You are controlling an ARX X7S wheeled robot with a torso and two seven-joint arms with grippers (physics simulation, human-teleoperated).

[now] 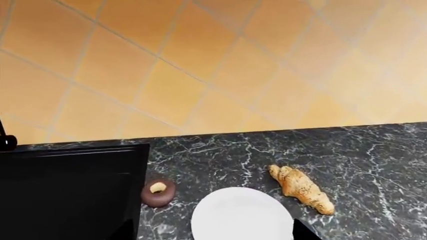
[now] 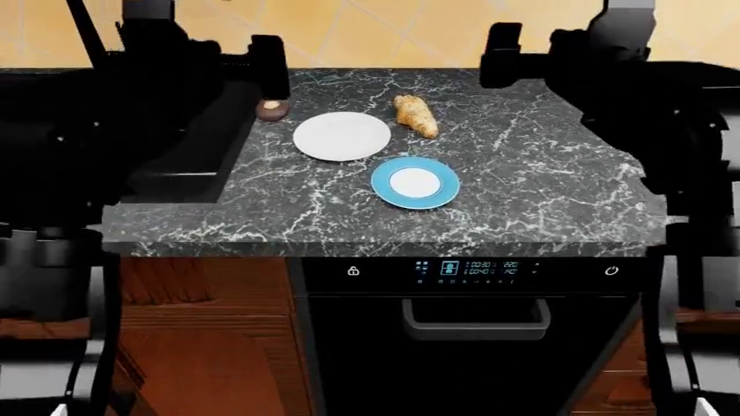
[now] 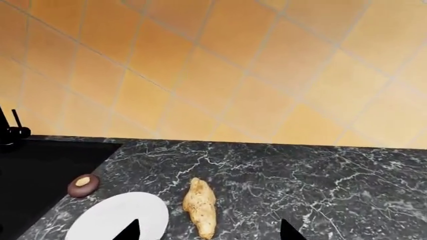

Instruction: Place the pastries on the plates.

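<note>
Starting this well means choosing which arm takes which pastry before either one drops toward the table [image 2: 543,186]. In the head view the donut [image 2: 272,109] sits in the upper left part of the frame, right at the edge of the dark sink [image 2: 191,147], and the croissant [image 2: 417,115] lies just above centre, close to the upper right rim of the white plate [image 2: 341,136] without touching it. The blue plate [image 2: 415,183] sits below and right of the white one, near the middle of the frame, and both plates are bare. My left end effector [image 1: 293,235] shows two dark tips spread wide apart at the lower edge of its wrist view, so I can tell it is open. My right end effector [image 3: 208,229] shows two dark tips spread wide apart at the bottom of its view, holding nothing, with the croissant between and above them. I judge the right arm is best placed for the croissant: I should come down across its narrow width, near the middle of its length, so it does not pivot when lifted. The donut suits the left arm, approached from the table side so the sink edge does not block a finger.
</note>
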